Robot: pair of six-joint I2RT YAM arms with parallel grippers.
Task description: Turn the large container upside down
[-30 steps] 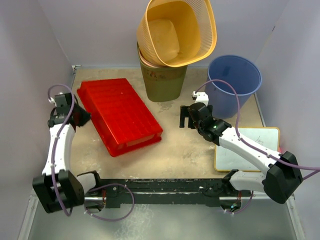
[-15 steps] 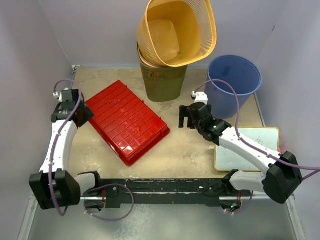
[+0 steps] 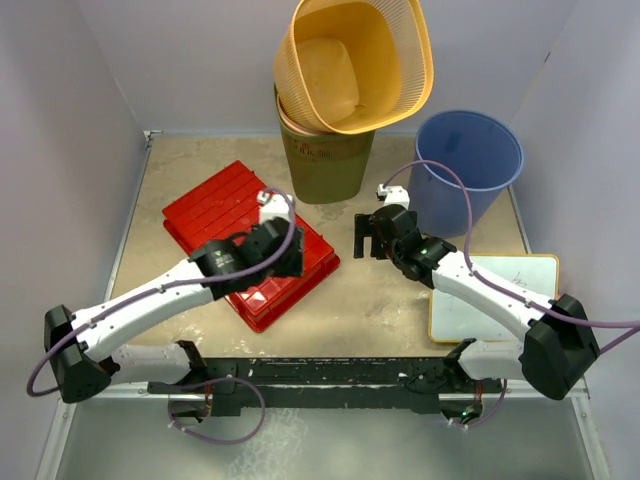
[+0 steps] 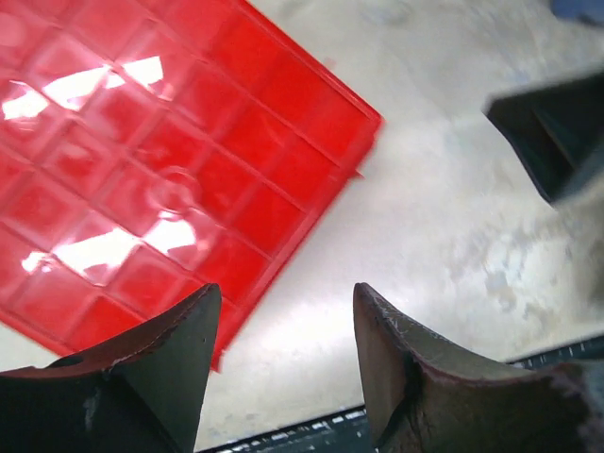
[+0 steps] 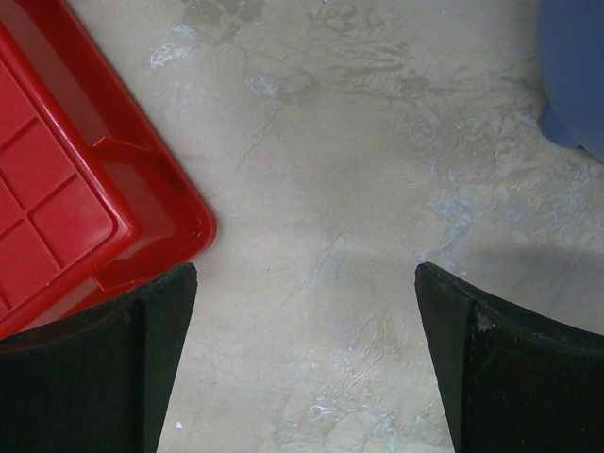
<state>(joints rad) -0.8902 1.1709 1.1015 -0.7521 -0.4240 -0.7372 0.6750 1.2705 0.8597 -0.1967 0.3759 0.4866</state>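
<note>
Left fingers [image 4: 123,382] stand parted, right fingers [image 5: 85,373] wide apart

The large red container [image 3: 215,205] lies upside down on the desk [image 3: 400,300], its gridded, glossy base facing up. It sits diagonally, left of centre, with its flared rim flat on the surface.

One red container [image 3: 212,210]. One blue bucket [image 3: 470,150]. One green bin [image 3: 330,172]. One, maybe two orange baskets [image 3: 350,70], stacked, hard to tell. One white board [image 3: 530,275].
</note>
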